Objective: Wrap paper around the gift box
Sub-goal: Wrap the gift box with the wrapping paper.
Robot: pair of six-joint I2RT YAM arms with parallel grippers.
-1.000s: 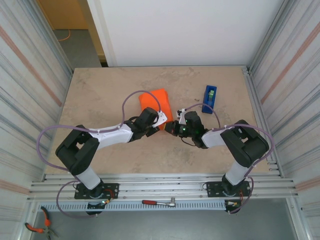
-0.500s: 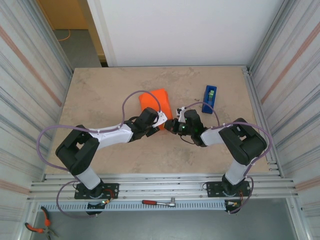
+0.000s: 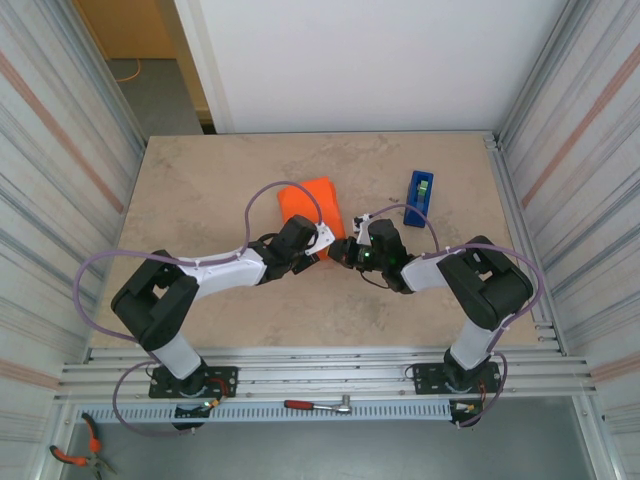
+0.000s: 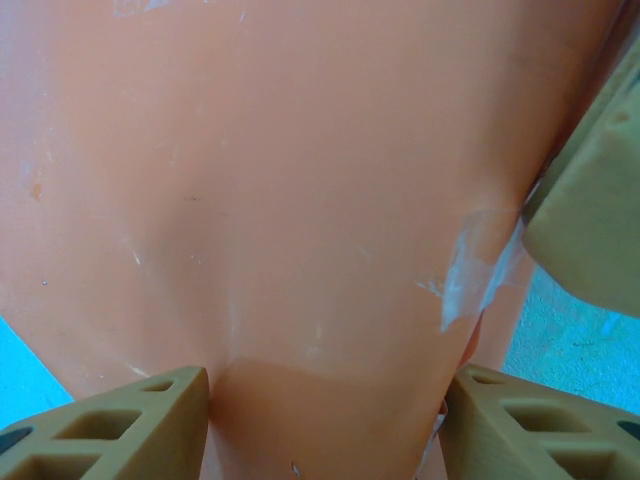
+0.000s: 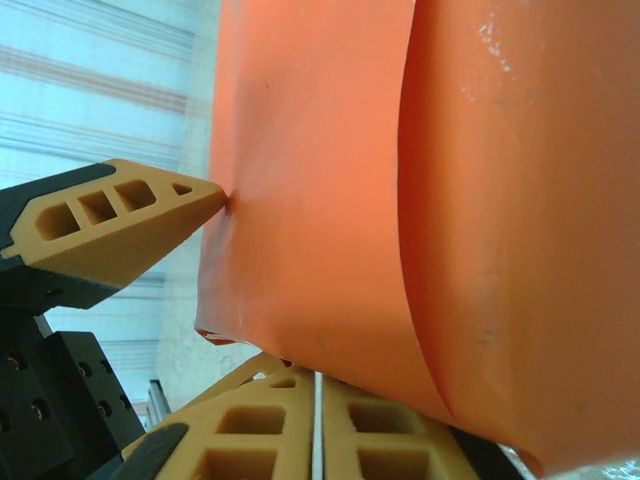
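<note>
The orange paper sits mid-table, folded into a parcel; the gift box is hidden under it. My left gripper spans the parcel's near end. In the left wrist view its tan fingers press both sides of the paper, where a clear tape strip sticks. My right gripper meets the same end from the right. In the right wrist view its fingers lie together with a hairline slit, just under the paper's lower edge. Nothing shows between them.
A blue tape dispenser stands right of the parcel, toward the back. The left gripper's finger touches the paper in the right wrist view. Corrugated walls close in both table sides.
My right gripper has edged a little left toward the parcel. The left gripper and the paper have kept still.
</note>
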